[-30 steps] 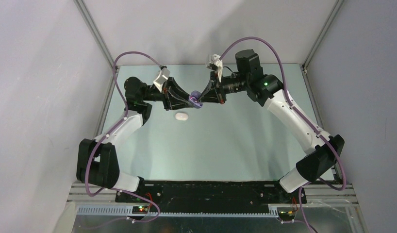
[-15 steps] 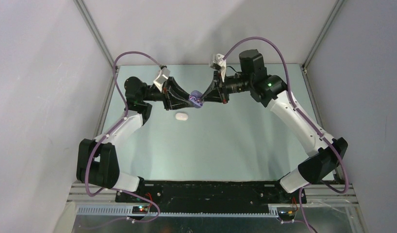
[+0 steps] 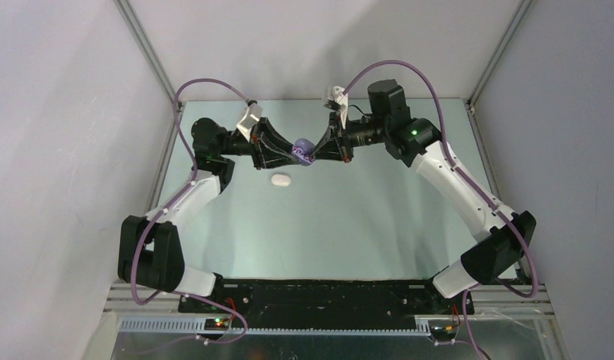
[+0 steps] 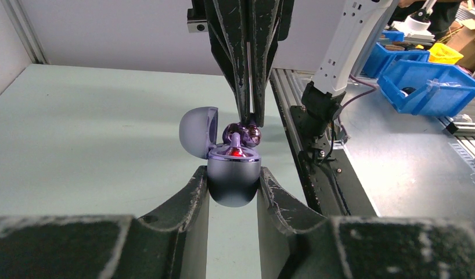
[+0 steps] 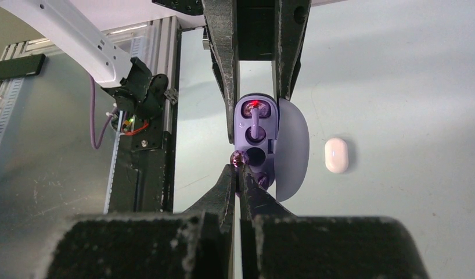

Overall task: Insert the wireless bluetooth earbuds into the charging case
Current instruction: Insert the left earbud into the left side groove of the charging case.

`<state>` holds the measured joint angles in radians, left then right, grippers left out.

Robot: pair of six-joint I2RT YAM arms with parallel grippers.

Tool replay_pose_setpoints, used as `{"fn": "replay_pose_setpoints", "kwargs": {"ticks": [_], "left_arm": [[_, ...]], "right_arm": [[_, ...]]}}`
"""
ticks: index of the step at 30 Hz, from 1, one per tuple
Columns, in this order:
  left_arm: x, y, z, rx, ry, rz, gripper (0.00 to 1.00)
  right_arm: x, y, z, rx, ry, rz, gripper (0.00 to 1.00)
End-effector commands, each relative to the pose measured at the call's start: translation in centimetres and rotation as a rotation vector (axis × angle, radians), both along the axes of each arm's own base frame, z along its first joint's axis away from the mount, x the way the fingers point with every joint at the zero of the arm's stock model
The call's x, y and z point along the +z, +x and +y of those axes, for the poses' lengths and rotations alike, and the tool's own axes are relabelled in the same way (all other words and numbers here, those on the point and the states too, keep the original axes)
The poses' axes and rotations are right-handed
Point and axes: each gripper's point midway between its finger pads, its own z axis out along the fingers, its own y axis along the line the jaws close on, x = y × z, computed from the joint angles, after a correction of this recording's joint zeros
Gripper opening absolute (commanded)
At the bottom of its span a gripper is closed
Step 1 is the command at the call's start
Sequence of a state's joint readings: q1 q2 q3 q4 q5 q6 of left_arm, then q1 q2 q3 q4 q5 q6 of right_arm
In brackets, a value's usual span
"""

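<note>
soft, even light from overhead keeps the pale tabletop (image 3: pixel 349 225) bright, with only faint shadows beneath the arms. in each wrist view the near fingers of the left end effector (image 4: pixel 232 174) and right end effector (image 5: pixel 240 170) are dark and blurred — the purple case (image 4: pixel 234 187) is sharp, with small glints on the glossy purple earbud (image 4: pixel 250 135).

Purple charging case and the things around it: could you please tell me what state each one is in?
purple charging case: lid open, clamped in the left gripper.
seated purple earbud: in its socket, red light lit beside it.
held purple earbud: pinched by the right gripper at the empty socket, not yet in.
white case: closed, lying on the table.
</note>
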<state>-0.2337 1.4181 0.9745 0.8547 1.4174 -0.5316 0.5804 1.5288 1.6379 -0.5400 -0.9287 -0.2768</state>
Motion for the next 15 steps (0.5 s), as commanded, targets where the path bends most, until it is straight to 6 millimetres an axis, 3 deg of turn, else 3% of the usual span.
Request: {"fn": "replay_pose_setpoints", "kwargs": {"ticks": [1,7,15], "left_arm": [[2.9,-0.5,0.0,0.008,-0.03,-0.108,0.0],[2.8,-0.4,0.0,0.008,-0.031,-0.108,0.0],[2.9,-0.2,0.0,0.016,-0.033,-0.107,0.0]], "right_arm": [[0.9,0.8,0.7,-0.02,0.037,-0.006,0.0],[1.4,1.7,1.4,-0.043,0.055,0.013,0.0],[0.2,1.9,1.0,-0.042,0.017,0.001,0.0]]}}
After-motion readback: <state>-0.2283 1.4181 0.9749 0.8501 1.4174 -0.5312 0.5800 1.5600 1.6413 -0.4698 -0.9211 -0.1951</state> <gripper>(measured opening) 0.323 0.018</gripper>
